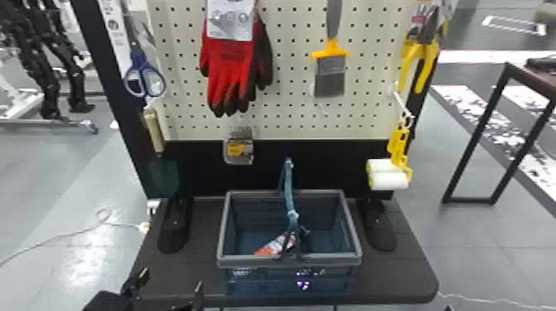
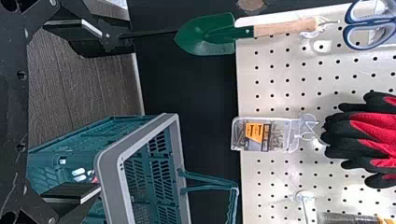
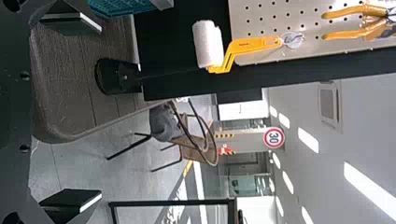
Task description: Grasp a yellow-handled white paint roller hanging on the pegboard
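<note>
Left gripper [image 1: 167, 289]: near edge of the table, left of the basket; its two fingers stand wide apart, nothing between them.
Left gripper, from its own wrist [image 2: 100, 112]: faces the basket's corner and the lower left part of the pegboard.
Right gripper [image 3: 93, 112]: fingers spread wide and bare, off the right end of the table, facing the board's right edge.
Table [image 1: 393, 281]: dark top, carrying the basket and the board's two black feet.
Basket [image 1: 289, 260]: teal with a grey rim, centre of the table, handle upright; an orange and white packet [image 1: 275, 247] lies inside.
Paint roller [image 1: 388, 178]: hangs on a hook at the lower right corner of the pegboard [image 1: 289, 111], yellow handle up, white roller below the board against the black panel; well apart from both grippers.
Rest of the board, left to right: scissors [image 1: 142, 76], trowel [image 1: 159, 165], red gloves [image 1: 233, 70], screw packet [image 1: 238, 149], paintbrush [image 1: 329, 70], pliers [image 1: 420, 58].
</note>
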{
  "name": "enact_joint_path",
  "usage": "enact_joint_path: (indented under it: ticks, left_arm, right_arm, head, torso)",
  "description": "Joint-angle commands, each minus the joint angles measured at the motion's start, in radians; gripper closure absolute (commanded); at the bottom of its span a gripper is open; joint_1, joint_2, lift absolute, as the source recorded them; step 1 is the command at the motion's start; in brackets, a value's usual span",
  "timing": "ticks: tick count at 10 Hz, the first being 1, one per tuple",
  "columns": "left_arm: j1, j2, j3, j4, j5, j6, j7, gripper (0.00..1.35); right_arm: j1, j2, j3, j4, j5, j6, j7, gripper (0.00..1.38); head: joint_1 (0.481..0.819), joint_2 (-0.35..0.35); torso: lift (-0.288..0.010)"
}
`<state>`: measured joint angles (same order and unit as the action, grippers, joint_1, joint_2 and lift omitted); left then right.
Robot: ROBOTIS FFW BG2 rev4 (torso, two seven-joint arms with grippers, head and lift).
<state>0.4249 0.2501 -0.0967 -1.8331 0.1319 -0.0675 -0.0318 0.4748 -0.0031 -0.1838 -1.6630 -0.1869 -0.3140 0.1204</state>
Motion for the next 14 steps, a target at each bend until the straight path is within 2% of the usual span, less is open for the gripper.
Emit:
enact_joint_path:
  ticks: [1, 2, 4, 7, 11, 14]
  left_arm:
    - [0.0, 0.0, 0.0, 0.0, 0.0, 0.0, -0.002, 0.15]
    - [-0.002, 0.0, 0.0, 0.002, 0.0, 0.0, -0.002, 0.15]
    - [-0.002, 0.0, 0.0, 0.002, 0.002, 0.002, -0.003, 0.15]
    - [-0.009, -0.003, -0.005, 0.006, 0.003, 0.003, -0.005, 0.15]
    - [-0.02, -0.005, -0.008, 0.011, 0.002, 0.009, -0.013, 0.15]
    - [-0.045, 0.008, -0.021, 0.02, 0.005, 0.017, -0.023, 0.15]
  right_arm:
    - [-0.025, 0.004, -0.033, -0.034, 0.017, 0.069, 0.033, 0.07]
    - [-0.042, 0.004, -0.059, -0.049, 0.03, 0.101, 0.062, 0.07]
    - [-0.105, 0.004, -0.125, -0.06, 0.04, 0.184, 0.173, 0.07]
    - [-0.291, 0.004, -0.244, -0.032, 0.121, 0.362, 0.424, 0.07]
    - [-0.473, 0.004, -0.253, 0.072, 0.121, 0.417, 0.513, 0.07]
    - [-0.625, 0.004, -0.243, 0.167, 0.156, 0.449, 0.611, 0.06]
  head:
    - [0.549, 0.0]
    - [0.549, 0.0]
    - [0.549, 0.0]
    - [0.549, 0.0]
    - [0.549, 0.0]
    - [0.549, 0.0]
  torso:
    - [-0.1]
    - [-0.1]
    - [-0.1]
    - [-0.1]
    - [-0.1]
    - [-0.1]
